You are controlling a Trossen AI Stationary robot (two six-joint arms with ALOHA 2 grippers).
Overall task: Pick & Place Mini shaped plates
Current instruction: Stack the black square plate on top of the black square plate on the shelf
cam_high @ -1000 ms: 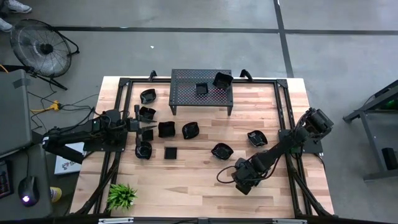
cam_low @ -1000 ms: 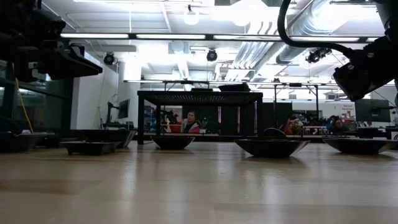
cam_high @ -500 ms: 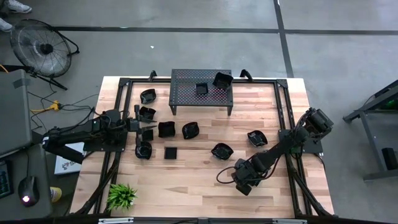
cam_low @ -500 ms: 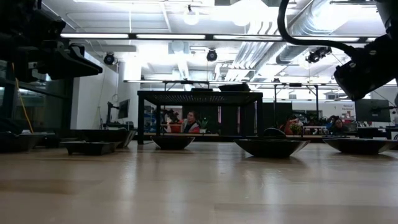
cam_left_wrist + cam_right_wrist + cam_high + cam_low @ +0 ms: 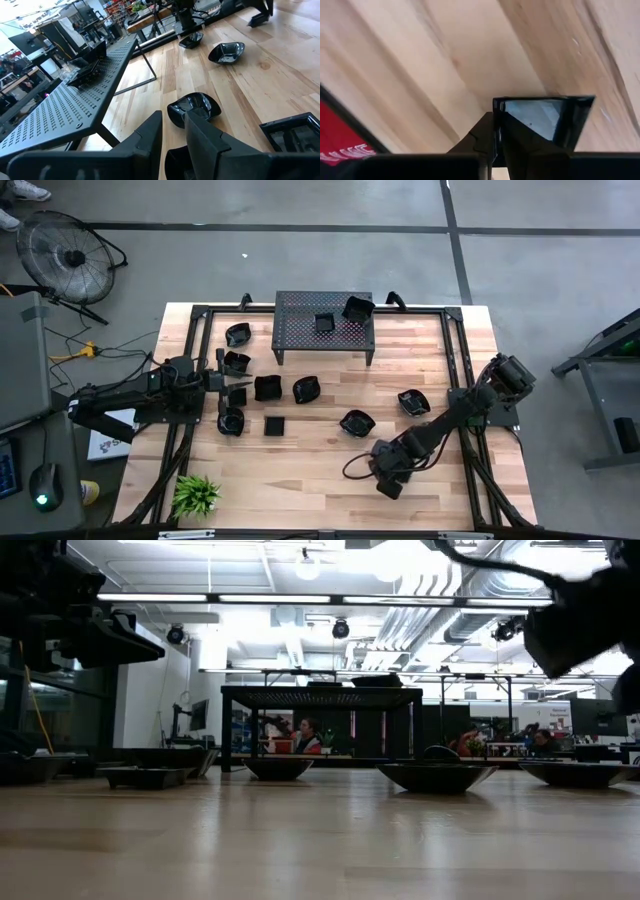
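While the right gripper [image 5: 385,483] is positioned over bare wood in the lower right of centre of the high view, a small square black plate [image 5: 545,120] is seen clamped between its narrowly set fingers in the right wrist view, held above the worktop [image 5: 310,470]. The left gripper [image 5: 232,377] is found at the left of the worktop, its fingers [image 5: 145,137] set narrowly apart with nothing visibly gripped; a round plate [image 5: 194,107] lies just beyond them.

The remaining mini shaped plates are distributed as follows. Two are placed on the perforated stand [image 5: 325,325] at upper centre: a small square one [image 5: 323,322] and a larger one [image 5: 357,308] at its right end. A cluster is noted left of centre, including plates at [image 5: 238,334], [image 5: 267,387], [image 5: 307,389], [image 5: 274,425] and [image 5: 231,421]. Two more lie right of centre [image 5: 357,422] [image 5: 413,402]. A green plant [image 5: 196,495] stands at the lower left corner.
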